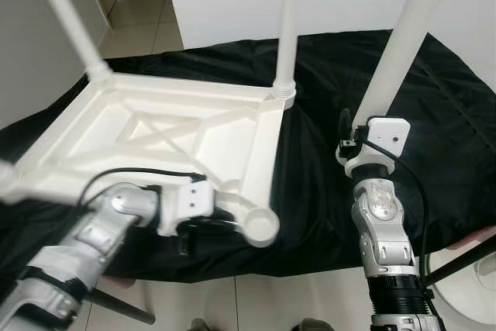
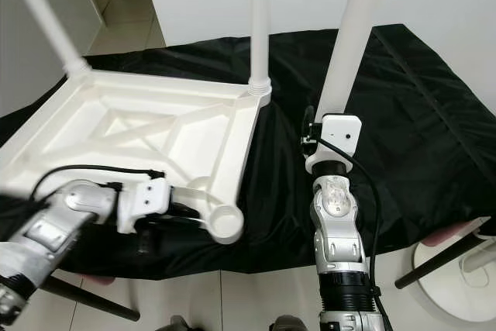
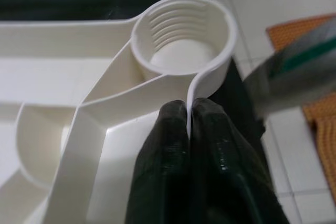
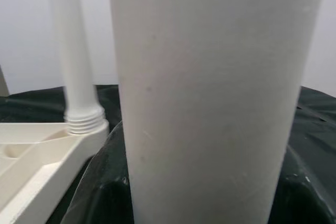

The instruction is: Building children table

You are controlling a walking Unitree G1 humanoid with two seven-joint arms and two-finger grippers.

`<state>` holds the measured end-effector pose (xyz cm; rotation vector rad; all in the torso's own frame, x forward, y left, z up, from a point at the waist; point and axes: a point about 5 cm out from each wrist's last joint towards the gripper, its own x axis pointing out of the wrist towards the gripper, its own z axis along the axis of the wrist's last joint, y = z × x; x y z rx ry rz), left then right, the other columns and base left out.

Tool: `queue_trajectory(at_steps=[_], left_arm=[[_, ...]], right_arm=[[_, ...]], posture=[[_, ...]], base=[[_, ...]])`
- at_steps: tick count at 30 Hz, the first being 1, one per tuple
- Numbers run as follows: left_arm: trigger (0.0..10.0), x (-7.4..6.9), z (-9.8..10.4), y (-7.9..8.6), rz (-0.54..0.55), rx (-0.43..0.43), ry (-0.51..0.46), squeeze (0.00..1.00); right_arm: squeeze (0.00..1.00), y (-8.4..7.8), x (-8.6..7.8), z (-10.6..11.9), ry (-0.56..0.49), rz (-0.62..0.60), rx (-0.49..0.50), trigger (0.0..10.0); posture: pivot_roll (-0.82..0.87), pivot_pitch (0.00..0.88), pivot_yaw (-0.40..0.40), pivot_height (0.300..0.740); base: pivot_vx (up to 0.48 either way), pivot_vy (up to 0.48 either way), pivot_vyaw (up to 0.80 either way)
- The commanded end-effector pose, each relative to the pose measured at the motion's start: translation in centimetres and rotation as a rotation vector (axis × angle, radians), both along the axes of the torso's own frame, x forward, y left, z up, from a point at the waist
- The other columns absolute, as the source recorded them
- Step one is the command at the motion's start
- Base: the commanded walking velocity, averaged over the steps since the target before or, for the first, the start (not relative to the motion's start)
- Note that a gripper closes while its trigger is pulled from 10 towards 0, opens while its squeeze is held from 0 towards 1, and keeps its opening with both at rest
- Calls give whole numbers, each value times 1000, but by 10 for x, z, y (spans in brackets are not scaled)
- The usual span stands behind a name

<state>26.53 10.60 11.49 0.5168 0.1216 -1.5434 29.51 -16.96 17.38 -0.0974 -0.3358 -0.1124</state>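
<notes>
Both silver arms reach forward from the bottom of the head views. Left gripper (image 3: 188, 129): black jaws closed together on a thin wall of the white plastic tabletop (image 1: 155, 133), just below its empty threaded corner socket (image 3: 181, 38). The tabletop lies upside down on a black cloth (image 1: 434, 114) spread over a table, ribbed underside up, with two white legs (image 1: 287, 29) standing screwed into its far corners. Right gripper (image 1: 364, 125): wrist upright, holding a loose white leg (image 1: 403, 36) that rises steeply from the jaws; the leg hides the fingers, so whether they clamp it cannot be told. This leg stands beyond the empty socket, apart from the tabletop.
</notes>
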Motion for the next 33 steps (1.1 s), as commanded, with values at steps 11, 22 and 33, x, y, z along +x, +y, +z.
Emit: queue_trajectory(at_steps=[11,22,33], left_arm=[[10000,19,0,-50,368,-133,-164,0],[10000,25,17,-65,423,-178,-254,0],[10000,24,37,-71,427,-280,-220,1000]], right_arm=[[0,8,-3,2,-19,16,1,10000],[0,7,-3,1,-18,14,4,10000],[0,8,-2,0,-11,20,6,10000]], posture=[[-129,5,134,740],[-123,14,138,740],[-111,28,119,740]], base=[[0,0,0],[0,0,0],[0,0,0]])
